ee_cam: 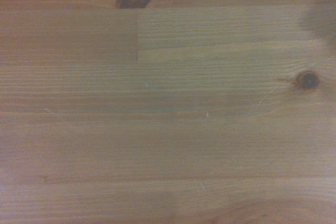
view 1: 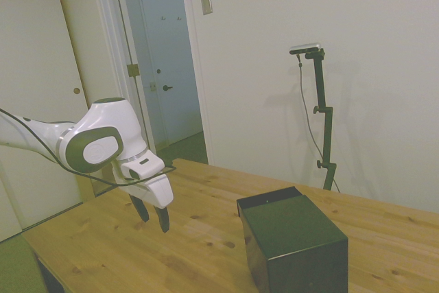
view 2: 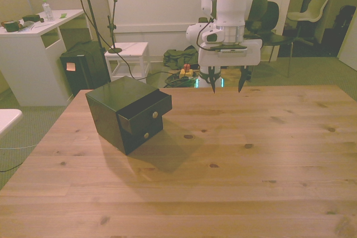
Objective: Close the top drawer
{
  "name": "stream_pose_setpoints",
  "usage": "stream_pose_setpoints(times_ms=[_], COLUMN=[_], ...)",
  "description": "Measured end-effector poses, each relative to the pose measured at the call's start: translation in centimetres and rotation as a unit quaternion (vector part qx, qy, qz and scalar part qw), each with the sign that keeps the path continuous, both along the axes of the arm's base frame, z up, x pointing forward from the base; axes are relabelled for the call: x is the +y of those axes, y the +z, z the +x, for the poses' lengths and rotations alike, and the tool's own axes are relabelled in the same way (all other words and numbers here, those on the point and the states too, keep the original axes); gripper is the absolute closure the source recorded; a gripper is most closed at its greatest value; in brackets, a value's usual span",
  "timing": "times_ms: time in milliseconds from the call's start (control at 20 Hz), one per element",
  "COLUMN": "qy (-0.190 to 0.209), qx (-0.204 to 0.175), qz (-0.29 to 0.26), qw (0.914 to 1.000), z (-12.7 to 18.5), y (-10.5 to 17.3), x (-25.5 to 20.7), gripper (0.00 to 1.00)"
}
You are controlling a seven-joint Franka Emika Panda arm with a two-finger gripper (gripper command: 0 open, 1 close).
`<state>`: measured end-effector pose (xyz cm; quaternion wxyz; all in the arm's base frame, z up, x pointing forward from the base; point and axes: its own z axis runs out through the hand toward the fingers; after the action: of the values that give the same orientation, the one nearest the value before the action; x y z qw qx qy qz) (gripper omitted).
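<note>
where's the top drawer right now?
In the front view, the top drawer sticks out partly open from the black cabinet on the table's left part. The open gripper hovers apart from it, toward the front view's right, near the far edge.

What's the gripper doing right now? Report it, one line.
Gripper: open and holding nothing, fingers spread above the table, well away from the top drawer, which stands pulled out.
</note>
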<state>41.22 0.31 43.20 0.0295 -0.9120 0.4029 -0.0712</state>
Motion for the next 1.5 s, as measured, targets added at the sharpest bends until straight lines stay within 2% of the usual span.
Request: stream_pose_setpoints(times_ms=[150,400,600,900,1200,1500], qy=[-0.003,-0.057,-0.1,-0.158,-0.201,-0.233], qx=[-0.002,-0.067,-0.128,-0.188,-0.21,-0.221], qz=[-0.002,-0.033,-0.044,-0.062,-0.076,-0.085], qw=[1.0,0.9956,0.9858,0.9675,0.9538,0.9433], z=[0.1,2.6,6.6,12.5,14.5,14.7], y=[0.0,1.1,1.5,3.7,4.9,5.9], x=[-0.1,-1.8,-1.7,-4.0,-7.6,-11.4], gripper=[0.0,0.0,0.0,0.0,0.0,0.0])
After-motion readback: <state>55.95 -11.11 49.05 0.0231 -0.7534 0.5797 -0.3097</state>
